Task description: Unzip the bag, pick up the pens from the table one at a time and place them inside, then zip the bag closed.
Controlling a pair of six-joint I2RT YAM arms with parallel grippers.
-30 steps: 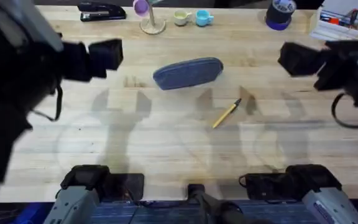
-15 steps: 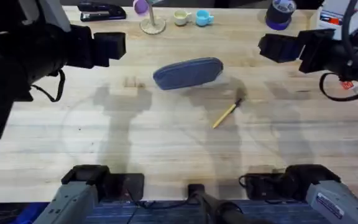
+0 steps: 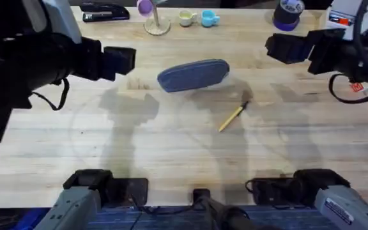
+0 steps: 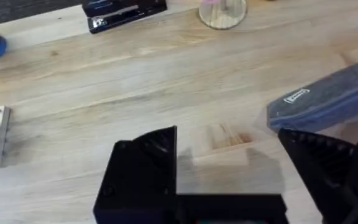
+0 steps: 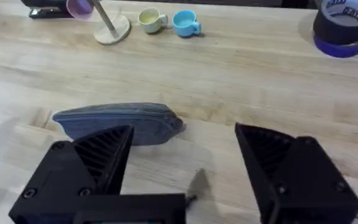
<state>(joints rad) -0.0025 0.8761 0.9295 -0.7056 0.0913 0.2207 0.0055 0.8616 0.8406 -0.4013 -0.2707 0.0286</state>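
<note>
The blue-grey bag [image 3: 193,75] lies zipped on the table [image 3: 171,147], beyond its middle; it also appears as the bag [image 4: 328,99] in the left wrist view and the bag [image 5: 120,121] in the right wrist view. A yellow pen [image 3: 233,117] with a dark tip lies on the wood in front of the bag's right end. My left gripper [image 3: 121,61] hovers left of the bag, and my left gripper [image 4: 225,140] is open and empty. My right gripper [image 3: 278,48] hangs to the bag's right, and my right gripper [image 5: 185,132] is open and empty.
Along the far edge stand a black stapler [image 3: 104,11], a wooden stand with a purple top [image 3: 153,19], two small cups [image 3: 197,18], a dark tape roll [image 3: 287,14] and a white tray with markers [image 3: 347,19].
My left gripper has shifted right, closer to the bag. My right gripper moved left and farther back, then held still. Bag and pen have not moved.
</note>
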